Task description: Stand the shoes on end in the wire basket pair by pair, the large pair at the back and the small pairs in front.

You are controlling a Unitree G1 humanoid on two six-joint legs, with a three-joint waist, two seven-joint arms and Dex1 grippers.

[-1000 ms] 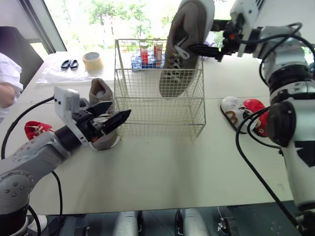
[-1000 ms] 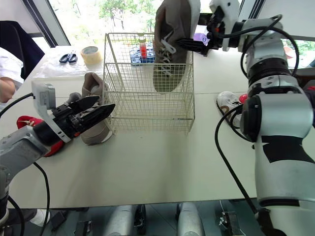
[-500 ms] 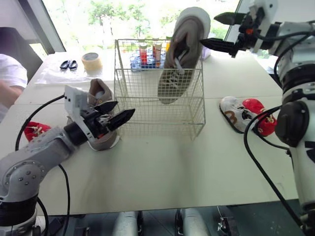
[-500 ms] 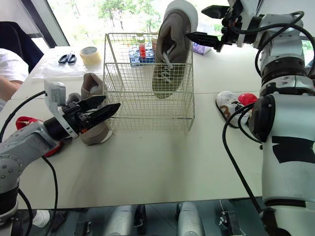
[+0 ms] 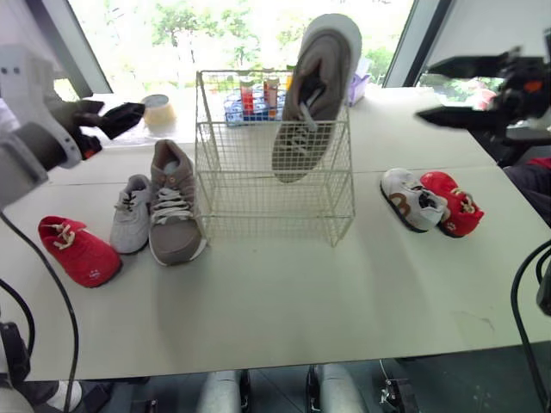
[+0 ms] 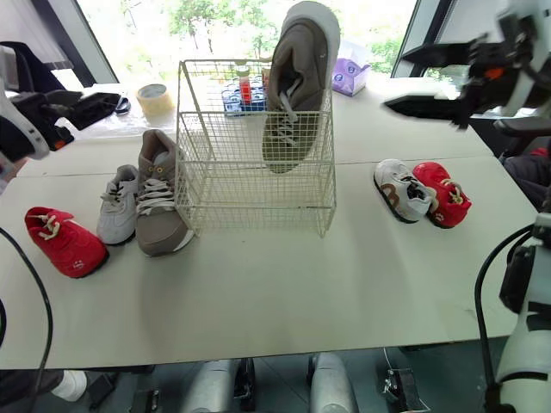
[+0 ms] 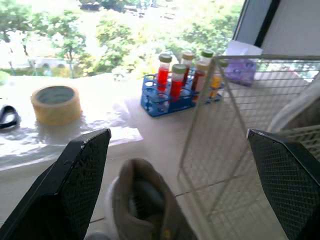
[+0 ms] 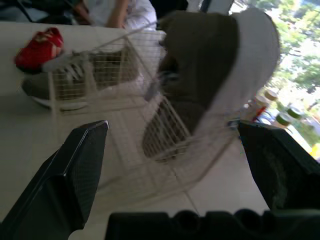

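From the head camera, the left gripper [image 5: 116, 116] hangs raised over the table [image 5: 284, 292] with its fingers spread, holding nothing. A tape roll [image 5: 157, 108] sits just beside its fingertips. Below it, nearer the robot, the flat brown shoe [image 5: 172, 206] lies on its sole, with a small grey shoe [image 5: 132, 217] touching its side and a small red shoe [image 5: 77, 251] a little apart beyond that. To that gripper's right stands the wire basket [image 5: 258, 194]. The upright brown shoe [image 5: 314, 95] stands in it toe down, its heel rising above the rim. The right gripper [image 5: 424, 89] is raised well apart from the basket, its fingers wide apart and empty. Below it a small white shoe [image 5: 411, 198] and the other red shoe [image 5: 454, 203] lie side by side, touching.

In the left wrist view, the fingers [image 7: 65, 190] stand far apart. Between them, close in, is the heel of the flat brown shoe. Farther ahead are the tape roll and a rack of tubes [image 7: 175, 92], with a corner of the basket toward one finger.

In the right wrist view, the fingers [image 8: 75, 175] are also spread wide. Ahead between them is the upright brown shoe leaning inside the basket. Past the wire are the flat brown shoe, the small red shoe and a person [image 8: 125, 10] in white.
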